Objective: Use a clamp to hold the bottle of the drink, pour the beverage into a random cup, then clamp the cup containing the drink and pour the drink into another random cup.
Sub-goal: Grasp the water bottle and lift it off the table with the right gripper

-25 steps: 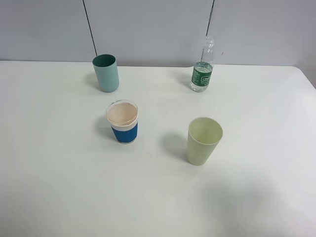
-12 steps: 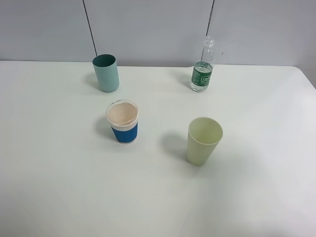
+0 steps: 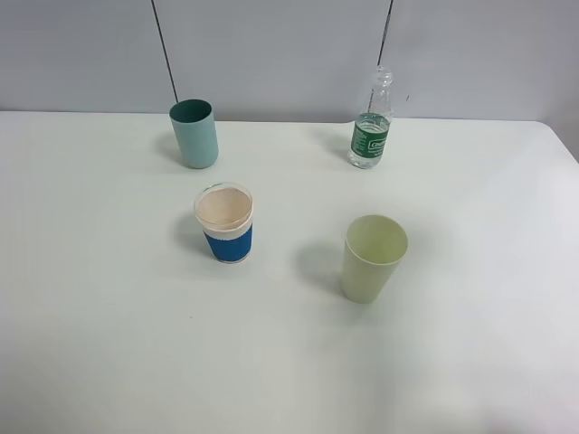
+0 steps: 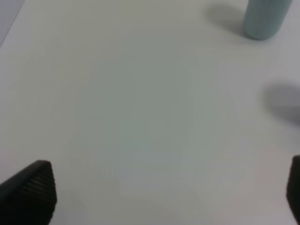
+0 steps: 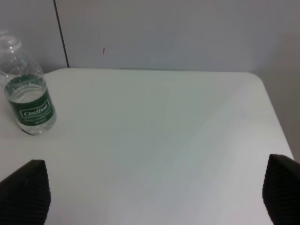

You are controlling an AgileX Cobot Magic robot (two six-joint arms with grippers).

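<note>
A white table [image 3: 109,344] fills the overhead view, and no arm shows in it. A pale yellow-green cup [image 3: 373,258] stands just right of centre. A plain teal cup [image 3: 194,134] stands at upper left. A short blue-sleeved cup [image 3: 224,223] with a peach-coloured inside stands left of centre. A small clear bottle [image 3: 372,131] with a green label stands upright at upper right, near the back wall and well apart from all three cups. Clear drink [image 5: 28,95] shows inside it.

The right gripper [image 5: 152,192] is released, its dark pads spread wide over bare table. The bottle stands ahead of it and off to one side. The left gripper [image 4: 161,192] is also spread wide and grasps nothing.

Nothing appears poured yet. Likely risks:
- The bottle looks light and narrow, so an off-centre approach could tip it.
- A hard squeeze on thin plastic might push drink out early.
- The yellow-green cup stands below the bottle in the overhead view, so a reaching arm could knock it.
- Pouring from too high could miss the short cup's rim.
</note>
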